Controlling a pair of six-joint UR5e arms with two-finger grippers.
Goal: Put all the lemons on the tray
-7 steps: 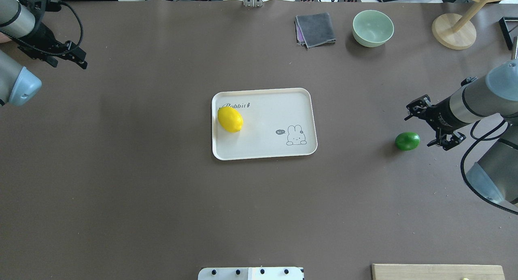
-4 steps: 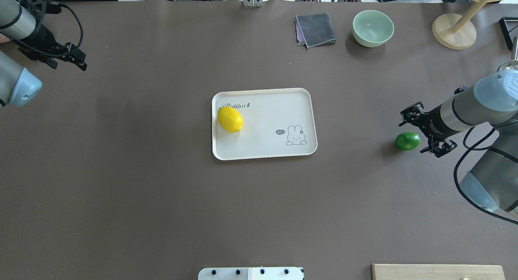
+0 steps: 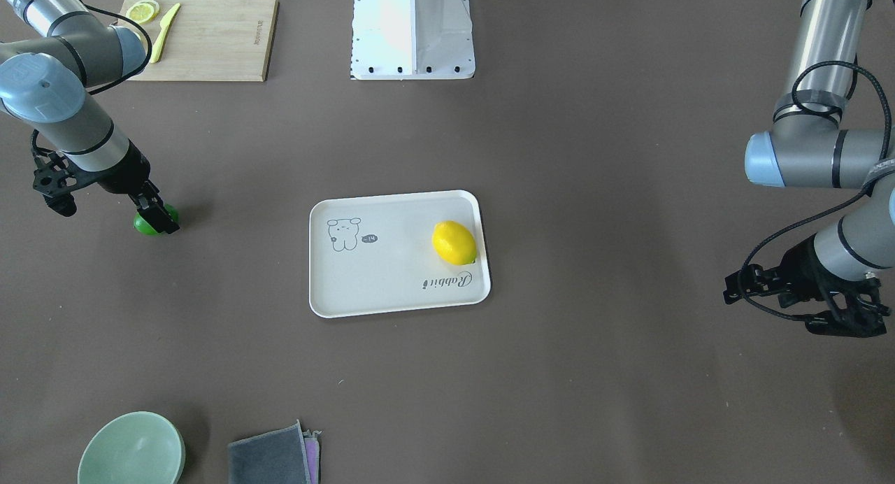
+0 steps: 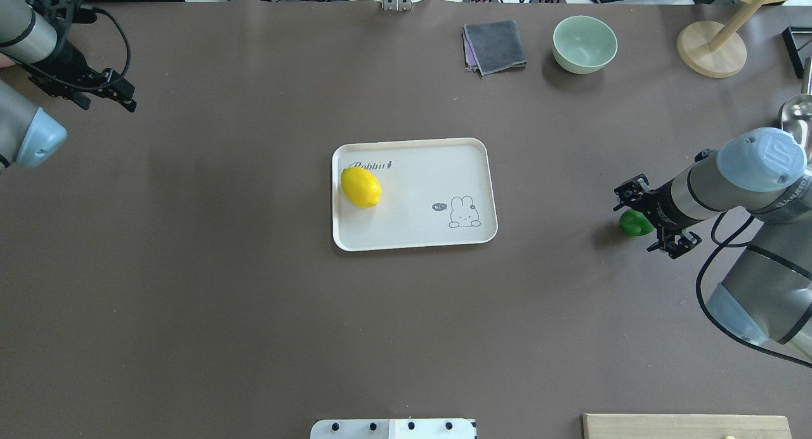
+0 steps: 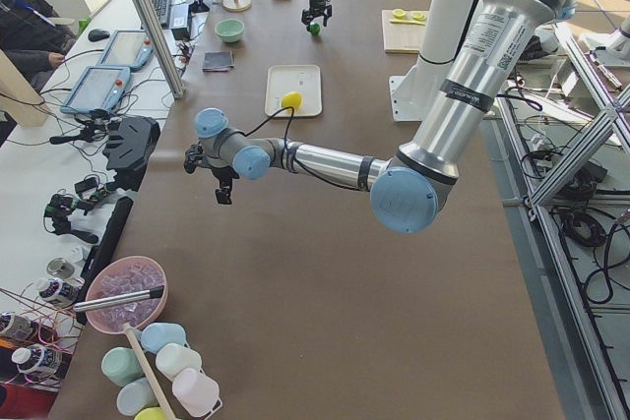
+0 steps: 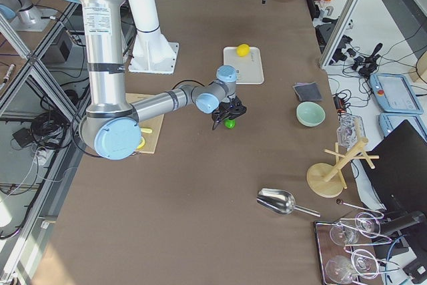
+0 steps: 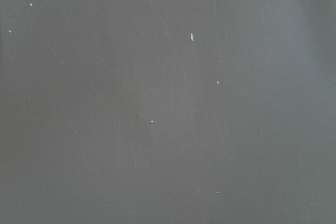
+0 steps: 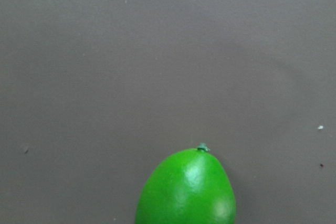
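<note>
Yellow lemon (image 3: 454,243) lies on the tray (image 3: 391,288), by its 3 o'clock rim in the front-facing view. The green lemon (image 3: 145,225) sits on the table (image 3: 559,372), well off at the tray's 9 o'clock. It is partly hidden by the right gripper (image 3: 108,204), whose jaws are spread wide and hold nothing. Overhead, the left gripper (image 4: 106,98) hangs far off at the tray's 10 o'clock, jaws apart and empty. The right wrist view has the green lemon at 6 o'clock on bare table.
</note>
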